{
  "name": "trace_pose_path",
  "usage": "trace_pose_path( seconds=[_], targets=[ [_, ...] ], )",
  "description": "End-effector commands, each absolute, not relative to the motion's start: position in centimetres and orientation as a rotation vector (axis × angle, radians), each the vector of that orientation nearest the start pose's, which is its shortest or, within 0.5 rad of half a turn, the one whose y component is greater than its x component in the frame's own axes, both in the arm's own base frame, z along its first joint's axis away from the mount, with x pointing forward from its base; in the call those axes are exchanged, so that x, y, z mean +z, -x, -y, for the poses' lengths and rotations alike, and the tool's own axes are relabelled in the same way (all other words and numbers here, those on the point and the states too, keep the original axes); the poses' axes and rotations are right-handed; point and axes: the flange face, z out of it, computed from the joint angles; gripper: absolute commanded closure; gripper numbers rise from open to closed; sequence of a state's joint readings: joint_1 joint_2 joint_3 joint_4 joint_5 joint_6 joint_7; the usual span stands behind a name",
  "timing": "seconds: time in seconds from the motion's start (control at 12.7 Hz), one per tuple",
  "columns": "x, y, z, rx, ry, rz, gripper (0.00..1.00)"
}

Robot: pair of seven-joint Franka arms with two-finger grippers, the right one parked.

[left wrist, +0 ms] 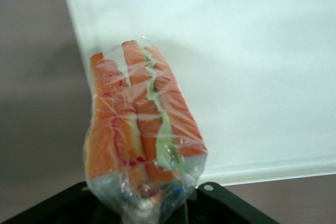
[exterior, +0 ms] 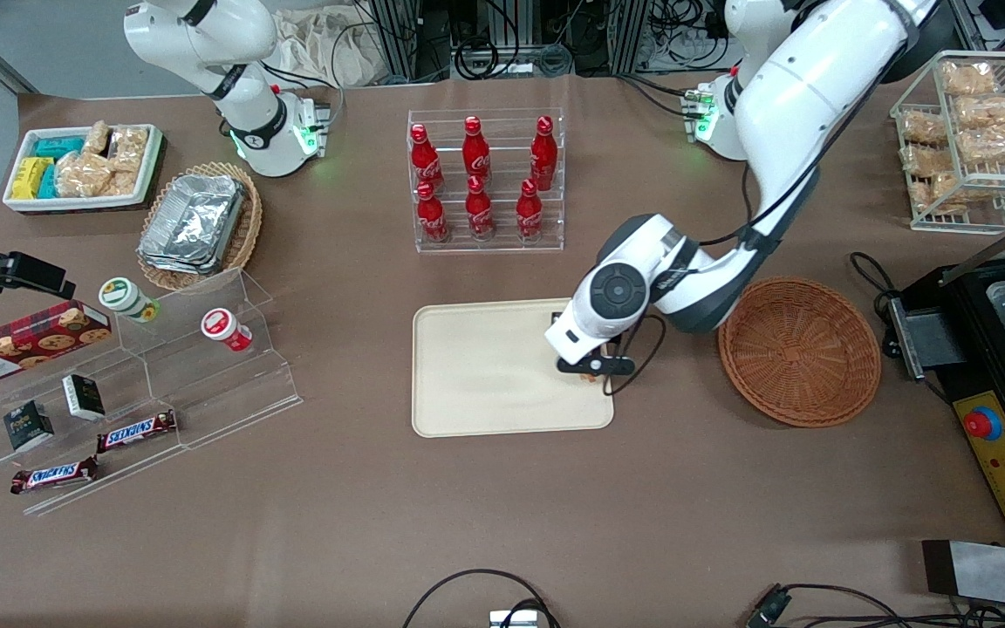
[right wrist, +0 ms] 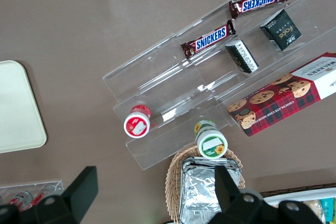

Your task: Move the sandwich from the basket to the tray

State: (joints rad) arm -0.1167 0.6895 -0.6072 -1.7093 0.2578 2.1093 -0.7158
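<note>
The claw is positioned over the tray, at the tray edge nearest the round basket. Its fingers are closed on the sandwich, gripping the gathered end of the clear wrap. The sandwich points away from the claw, with orange, red and green filling layers visible through the wrap. In the wrist view, part of the sandwich lies over the tray rim and part over the brown table. In the front view only a small orange spot shows below the claw.

The round basket sits at 3 o'clock from the tray, near it but not touching. A rack of red bottles stands at 12 o'clock from the tray.
</note>
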Motion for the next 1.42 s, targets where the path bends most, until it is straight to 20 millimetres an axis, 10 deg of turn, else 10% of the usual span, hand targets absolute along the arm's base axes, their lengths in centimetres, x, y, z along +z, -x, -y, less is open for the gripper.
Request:
trace_pose_path(
  seconds=[0.0,0.08,0.16,0.55,0.95,1.34],
  targets=[
    [23.2,-53.1,39.9,0.314,3.150,-0.151,0.56],
    [22.9,-52.8,40.3,0.314,3.142,-0.166,0.10],
    [22.8,-52.8,40.3,0.300,3.134,-0.178,0.00],
    [26.6,-54.5,38.8,0.255,3.109,-0.133,0.00],
    [34.0,-56.2,29.7,0.168,3.036,0.108,0.00],
    [39.8,-57.3,25.2,-0.010,3.039,0.209,0.00]
  ],
)
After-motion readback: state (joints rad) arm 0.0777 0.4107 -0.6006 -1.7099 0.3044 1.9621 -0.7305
